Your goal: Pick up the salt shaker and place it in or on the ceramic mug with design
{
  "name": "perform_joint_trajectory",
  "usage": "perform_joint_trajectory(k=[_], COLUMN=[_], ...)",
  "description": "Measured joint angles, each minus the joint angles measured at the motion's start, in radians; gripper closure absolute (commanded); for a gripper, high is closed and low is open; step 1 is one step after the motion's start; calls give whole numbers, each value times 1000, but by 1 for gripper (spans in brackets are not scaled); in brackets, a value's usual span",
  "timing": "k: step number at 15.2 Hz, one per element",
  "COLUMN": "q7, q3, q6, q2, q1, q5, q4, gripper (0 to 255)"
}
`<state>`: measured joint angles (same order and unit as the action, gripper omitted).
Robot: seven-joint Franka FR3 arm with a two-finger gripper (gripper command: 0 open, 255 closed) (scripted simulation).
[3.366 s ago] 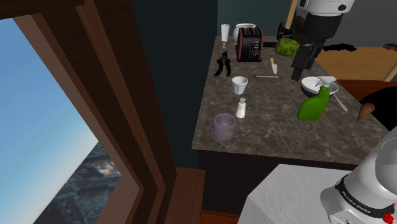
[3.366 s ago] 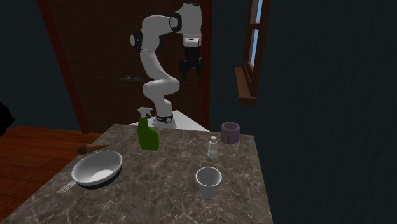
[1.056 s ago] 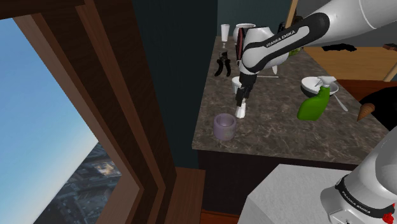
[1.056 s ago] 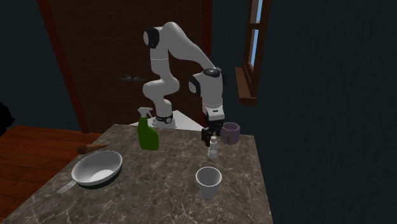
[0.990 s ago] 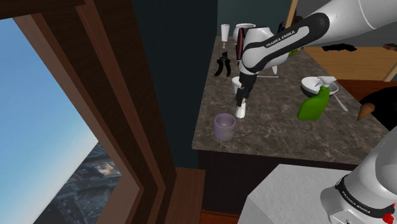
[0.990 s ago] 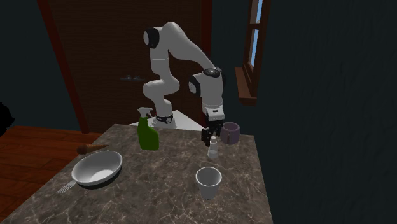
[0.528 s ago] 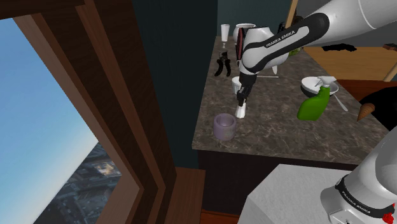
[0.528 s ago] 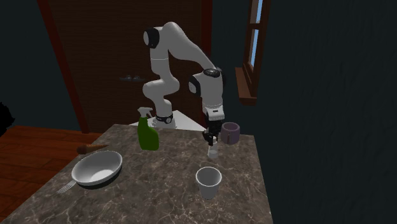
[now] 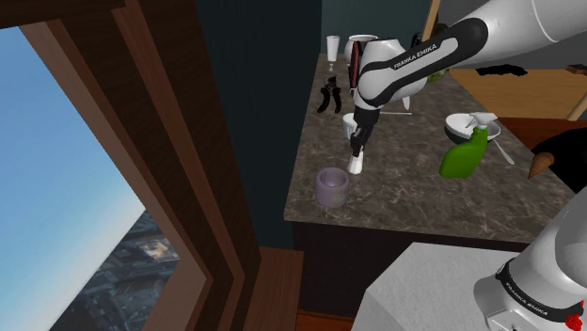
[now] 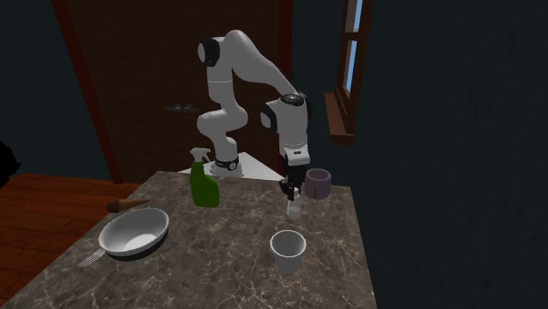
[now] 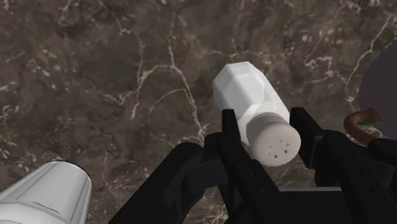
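The salt shaker [image 11: 249, 102], white with a holed cap, stands on the dark marble counter [image 11: 114, 76], and my gripper [image 11: 266, 124] is shut on it just under the cap. One black finger [image 11: 230, 126] presses each side. In the shoulder view the gripper [image 9: 356, 149] comes down over the shaker [image 9: 356, 166], with the pale purple mug [image 9: 332, 187] close in front of it. In the second exterior view the shaker [image 10: 294, 211] sits under the gripper [image 10: 292, 195], and the mug [image 10: 318, 183] is just behind it to the right. The mug's handle lies beside one finger.
A white cup [image 10: 288, 250] stands a little beyond the shaker from the stand. A green spray bottle [image 9: 466, 150], a white bowl [image 10: 133, 230] with a fork, a toaster [image 9: 370, 73] and small black items [image 9: 329, 97] share the counter. The counter edge [image 9: 299, 160] faces a dark wall and window frame.
The fingers, open around the shaker a second ago, have shut on it. The arm and shaker have stayed in place.
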<state>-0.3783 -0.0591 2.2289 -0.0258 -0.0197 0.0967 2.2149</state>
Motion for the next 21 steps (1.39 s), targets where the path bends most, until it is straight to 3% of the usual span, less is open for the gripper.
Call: perform_joint_trajectory(k=[21], q7=[25], q3=[-2], q6=[-268], q2=[104], q1=[3], q5=[-21], q4=[-164], gripper=[255])
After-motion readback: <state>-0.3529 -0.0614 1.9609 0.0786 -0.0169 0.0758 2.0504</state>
